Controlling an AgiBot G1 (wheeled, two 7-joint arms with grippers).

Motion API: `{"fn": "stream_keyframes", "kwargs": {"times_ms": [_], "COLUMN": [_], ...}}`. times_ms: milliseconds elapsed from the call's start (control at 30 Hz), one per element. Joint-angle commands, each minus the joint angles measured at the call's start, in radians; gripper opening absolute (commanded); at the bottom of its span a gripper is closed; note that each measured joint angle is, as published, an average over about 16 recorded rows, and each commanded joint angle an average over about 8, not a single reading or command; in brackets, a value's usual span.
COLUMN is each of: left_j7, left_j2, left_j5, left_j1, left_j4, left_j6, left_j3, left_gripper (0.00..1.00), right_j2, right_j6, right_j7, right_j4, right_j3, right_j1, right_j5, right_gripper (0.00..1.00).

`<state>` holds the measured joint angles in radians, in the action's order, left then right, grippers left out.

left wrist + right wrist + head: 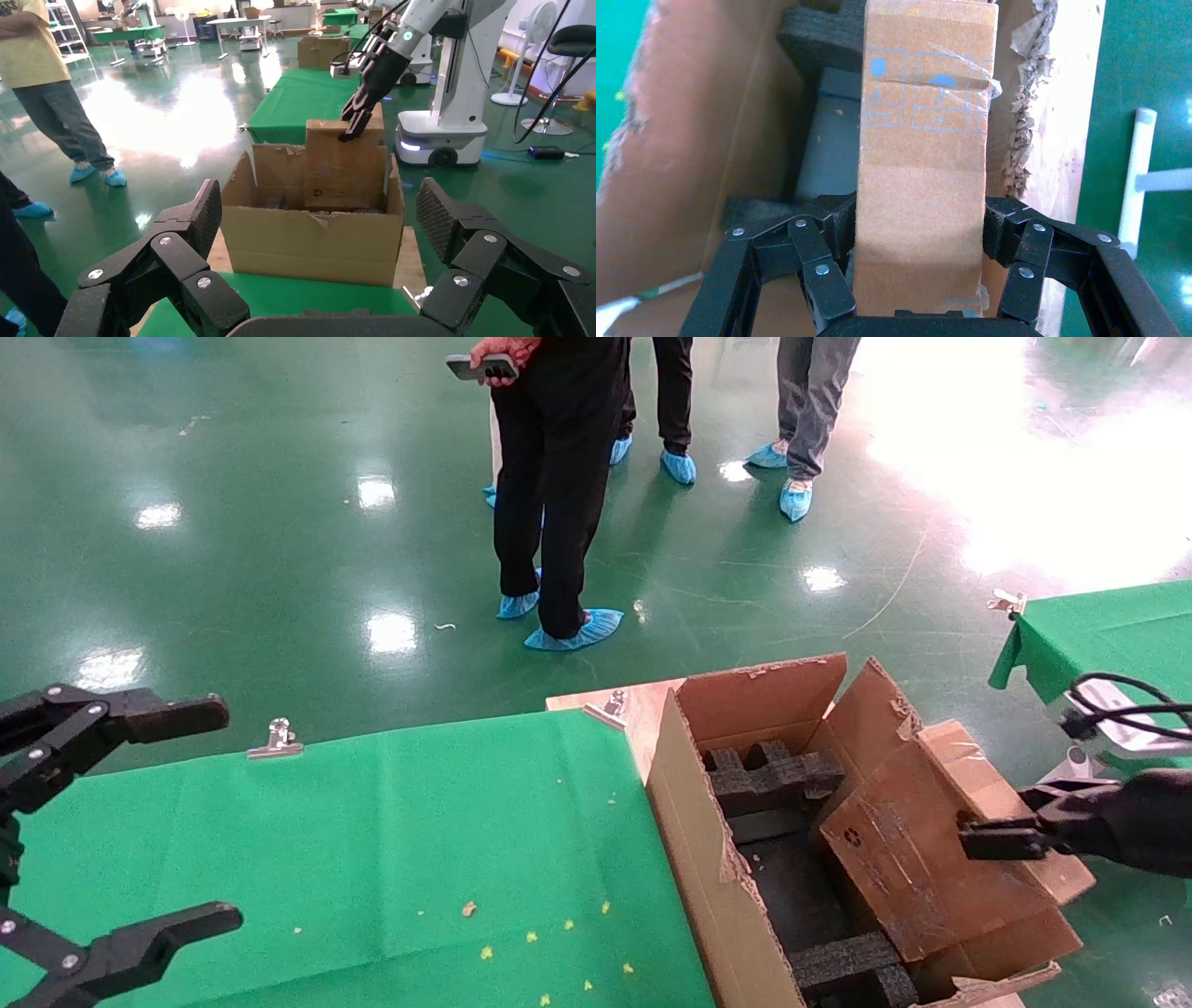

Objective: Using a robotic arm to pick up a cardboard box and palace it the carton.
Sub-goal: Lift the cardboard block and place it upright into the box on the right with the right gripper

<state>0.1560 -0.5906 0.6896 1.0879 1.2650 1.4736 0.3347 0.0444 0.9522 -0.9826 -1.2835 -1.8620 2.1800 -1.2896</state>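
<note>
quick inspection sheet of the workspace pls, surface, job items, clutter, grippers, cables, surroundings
surface: green cloth over the table, held by a metal clip at its far edge.
job's things: cardboard box held tilted over the open carton, its lower end inside; black foam blocks in the carton.
clutter: small yellow crumbs scattered on the cloth.
grippers: right gripper shut on the cardboard box's upper end; left gripper open, idle above the cloth's left side.
cables: black cable looping by the right arm.
surroundings: glossy green floor; people in blue shoe covers standing beyond the table; second green-covered table at right.
</note>
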Motion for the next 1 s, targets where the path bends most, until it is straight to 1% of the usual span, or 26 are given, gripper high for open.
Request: {"fn": "stream_keyframes", "kwargs": {"times_ms": [33, 267, 467, 700, 833, 1000], "left_j7": [0.000, 0.000, 0.000, 0.000, 0.000, 0.000], "left_j2": [0.000, 0.000, 0.000, 0.000, 0.000, 0.000], "left_j5": [0.000, 0.000, 0.000, 0.000, 0.000, 0.000], "left_j1": [0.000, 0.000, 0.000, 0.000, 0.000, 0.000], "left_j4": [0.000, 0.000, 0.000, 0.000, 0.000, 0.000], "left_j6": [0.000, 0.000, 0.000, 0.000, 0.000, 0.000], "left_j3": [0.000, 0.000, 0.000, 0.000, 0.000, 0.000], "left_gripper": [1.00, 1.00, 1.00, 1.00, 1.00, 1.00], "right_j2": [0.020, 0.073, 0.115, 0.161, 0.185, 0.217], "right_j6": [-0.033, -0.089, -0.133, -0.205, -0.253, -0.302], "right_j7": [-0.041, -0.141, -0.201, -0.271, -0.299, -0.310], "right_j4": [0.015, 0.049, 0.059, 0.073, 0.080, 0.098], "right_j3": [-0.018, -0.039, -0.055, -0.076, -0.083, -0.086], "right_j1": [-0.019, -0.041, -0.064, -0.101, -0.120, -0.137], "right_j5": [0.003, -0.045, -0.066, -0.090, -0.099, -0.107], "right_gripper": [0.00, 0.00, 0.00, 0.00, 0.00, 0.00]}}
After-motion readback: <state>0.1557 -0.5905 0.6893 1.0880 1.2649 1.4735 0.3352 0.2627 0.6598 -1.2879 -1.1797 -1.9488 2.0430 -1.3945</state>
